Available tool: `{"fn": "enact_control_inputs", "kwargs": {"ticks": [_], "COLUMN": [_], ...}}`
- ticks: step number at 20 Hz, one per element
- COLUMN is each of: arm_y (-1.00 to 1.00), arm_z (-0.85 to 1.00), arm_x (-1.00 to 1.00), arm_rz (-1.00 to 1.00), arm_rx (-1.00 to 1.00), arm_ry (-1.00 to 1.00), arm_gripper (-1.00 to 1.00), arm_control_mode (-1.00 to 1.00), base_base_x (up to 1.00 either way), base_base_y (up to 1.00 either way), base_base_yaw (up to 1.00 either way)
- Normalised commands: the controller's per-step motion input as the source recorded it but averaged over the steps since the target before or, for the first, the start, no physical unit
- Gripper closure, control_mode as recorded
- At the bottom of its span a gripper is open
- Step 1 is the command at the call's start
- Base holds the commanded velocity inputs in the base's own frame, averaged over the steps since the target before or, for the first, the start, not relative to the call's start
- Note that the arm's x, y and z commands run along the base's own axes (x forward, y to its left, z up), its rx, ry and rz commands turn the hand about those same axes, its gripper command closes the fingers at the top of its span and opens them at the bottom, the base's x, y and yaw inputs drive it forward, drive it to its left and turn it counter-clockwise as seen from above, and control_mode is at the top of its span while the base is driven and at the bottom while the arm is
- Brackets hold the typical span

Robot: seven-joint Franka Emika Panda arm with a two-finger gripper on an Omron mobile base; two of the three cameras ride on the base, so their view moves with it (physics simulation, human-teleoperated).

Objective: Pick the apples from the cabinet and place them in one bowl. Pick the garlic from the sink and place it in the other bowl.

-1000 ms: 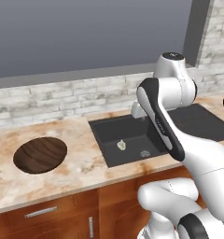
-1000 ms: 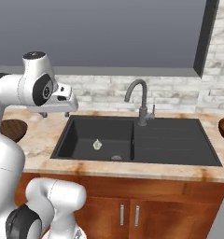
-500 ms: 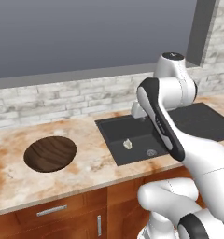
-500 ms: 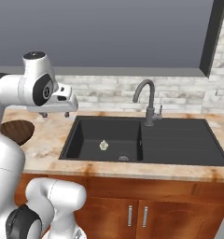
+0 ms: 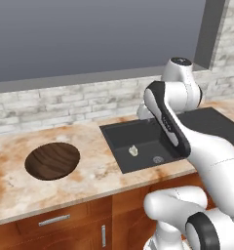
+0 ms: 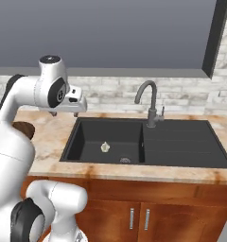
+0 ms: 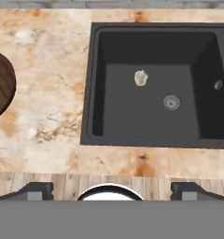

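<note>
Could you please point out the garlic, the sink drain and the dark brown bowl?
garlic (image 7: 141, 78), hand view, middle of the bulb.
sink drain (image 7: 171, 101), hand view, centre of the metal grate.
dark brown bowl (image 5: 52, 160), left base view, middle of its inside.

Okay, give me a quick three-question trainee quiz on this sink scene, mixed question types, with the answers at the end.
1. True or false: the garlic lies in the deep basin of the sink.
2. Multiple choice: seen from the left base camera, the dark brown bowl sits on the counter A) left of the sink, B) inside the sink, C) on the draining part.
3. Fill in: the pincer is ____ and holds nothing.

Key: 1 true; 2 A; 3 open.
</note>
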Motion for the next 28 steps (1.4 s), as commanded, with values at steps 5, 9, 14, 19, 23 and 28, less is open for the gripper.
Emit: {"fn": "enact_control_inputs", "kwargs": {"ticks": [5,9,14,19,23,28], "arm_y": [-0.24,-0.08,-0.05,-0.09,0.0,0.0], "arm_z": [-0.38,-0.29,-0.56,-0.52,-0.53,-0.4], "arm_x": [0.85,0.75,0.76,0.51,0.33,0.25], "arm_rz": [-0.06,-0.09,-0.01,-0.01,-0.06,-0.11], "arm_rx": [0.0,-0.03,0.0,-0.02,-0.09,-0.03], "arm_ry": [0.1,0.09,0.04,-0.06,-0.07,-0.11], "arm_gripper": [-1.0,-1.0,-1.0,-1.0,-1.0,-1.0], "arm_control_mode": [-1.0,-1.0,-1.0,-1.0,-1.0,-1.0], "base_base_x": [0.0,0.0,0.0,0.0,0.0,0.0], "base_base_y": [0.0,0.0,0.0,0.0,0.0,0.0], "base_base_yaw": [0.0,0.0,0.0,0.0,0.0,0.0]}}
